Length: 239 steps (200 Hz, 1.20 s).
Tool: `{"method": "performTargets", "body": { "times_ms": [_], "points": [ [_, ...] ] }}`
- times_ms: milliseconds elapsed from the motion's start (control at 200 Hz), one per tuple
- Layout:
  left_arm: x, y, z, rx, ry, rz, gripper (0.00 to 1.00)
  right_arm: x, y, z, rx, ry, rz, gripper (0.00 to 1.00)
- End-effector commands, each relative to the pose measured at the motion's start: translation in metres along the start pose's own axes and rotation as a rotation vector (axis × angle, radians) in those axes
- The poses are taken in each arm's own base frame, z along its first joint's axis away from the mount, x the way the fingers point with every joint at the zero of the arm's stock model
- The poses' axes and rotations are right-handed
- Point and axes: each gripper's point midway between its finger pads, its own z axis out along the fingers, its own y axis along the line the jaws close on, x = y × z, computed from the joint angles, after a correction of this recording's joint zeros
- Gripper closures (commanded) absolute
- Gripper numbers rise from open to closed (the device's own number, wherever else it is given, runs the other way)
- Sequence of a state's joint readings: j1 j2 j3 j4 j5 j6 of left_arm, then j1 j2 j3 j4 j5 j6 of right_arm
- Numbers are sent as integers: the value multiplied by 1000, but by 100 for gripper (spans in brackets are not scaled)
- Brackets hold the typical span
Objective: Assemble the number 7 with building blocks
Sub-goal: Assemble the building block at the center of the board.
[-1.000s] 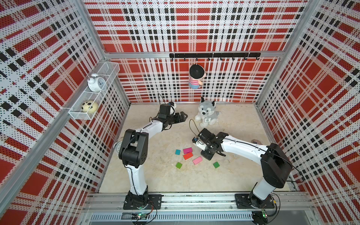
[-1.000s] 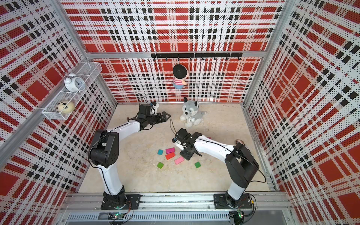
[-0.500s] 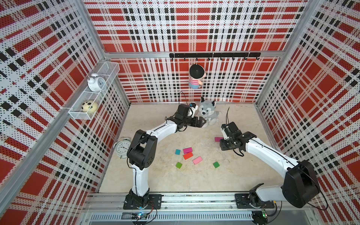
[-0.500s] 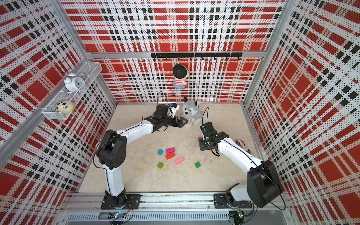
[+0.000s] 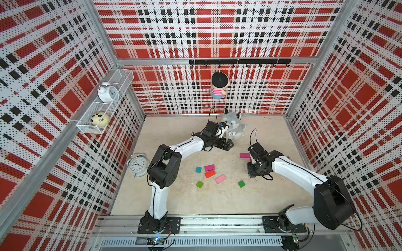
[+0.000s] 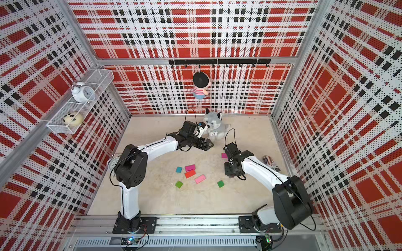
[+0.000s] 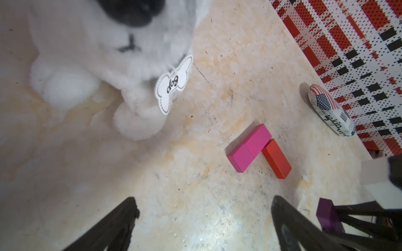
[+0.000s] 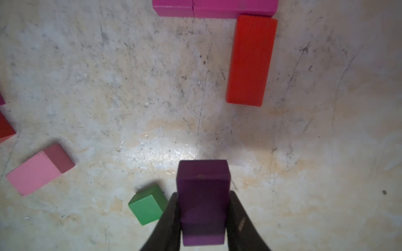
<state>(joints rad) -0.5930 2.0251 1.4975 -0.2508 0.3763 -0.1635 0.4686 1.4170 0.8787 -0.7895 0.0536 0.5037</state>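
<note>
My right gripper (image 8: 203, 208) is shut on a purple block (image 8: 203, 202) and holds it just above the floor. Ahead of it a red block (image 8: 251, 60) lies at right angles under the end of a magenta bar (image 8: 214, 8) made of two blocks. In both top views the right gripper (image 5: 252, 172) hides most of this; only the magenta end (image 5: 244, 155) shows. My left gripper (image 7: 204, 208) is open and empty over bare floor, beside the plush dog (image 5: 233, 128). Several loose blocks lie mid-floor, among them a pink one (image 5: 220, 179) and a green one (image 5: 241, 183).
An alarm clock (image 5: 138, 166) stands by the left wall. A flag-printed oval object (image 6: 269, 161) lies near the right wall. A wire shelf (image 5: 104, 104) hangs on the left wall, and a doll (image 5: 218, 87) hangs on the back wall.
The right arm has swung from the loose blocks rightward to the magenta and red blocks. The left arm has reached right, up to the plush dog.
</note>
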Motion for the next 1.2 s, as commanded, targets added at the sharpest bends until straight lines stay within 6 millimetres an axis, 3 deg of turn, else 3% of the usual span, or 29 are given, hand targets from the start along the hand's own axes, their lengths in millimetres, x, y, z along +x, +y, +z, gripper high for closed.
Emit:
{"method": "performTargets", "body": {
  "times_ms": [0, 386, 611, 827, 997, 1193],
  "points": [
    [-2, -1, 5, -9, 8, 32, 2, 3, -10, 10, 46, 29, 22, 80],
    [-3, 2, 9, -13, 11, 24, 2, 17, -22, 34, 118, 125, 9, 71],
    [-7, 8, 11, -17, 7, 11, 2, 15, -24, 42, 151, 152, -2, 57],
    [-10, 15, 4, -32, -4, -7, 2, -7, -20, 25, 149, 86, -1, 46],
    [15, 24, -12, -58, 29, -16, 2, -24, -17, -4, 129, -7, 31, 43],
    [27, 25, -9, -50, 55, -32, 2, -14, -16, 0, 103, 9, 37, 45]
  ]
}}
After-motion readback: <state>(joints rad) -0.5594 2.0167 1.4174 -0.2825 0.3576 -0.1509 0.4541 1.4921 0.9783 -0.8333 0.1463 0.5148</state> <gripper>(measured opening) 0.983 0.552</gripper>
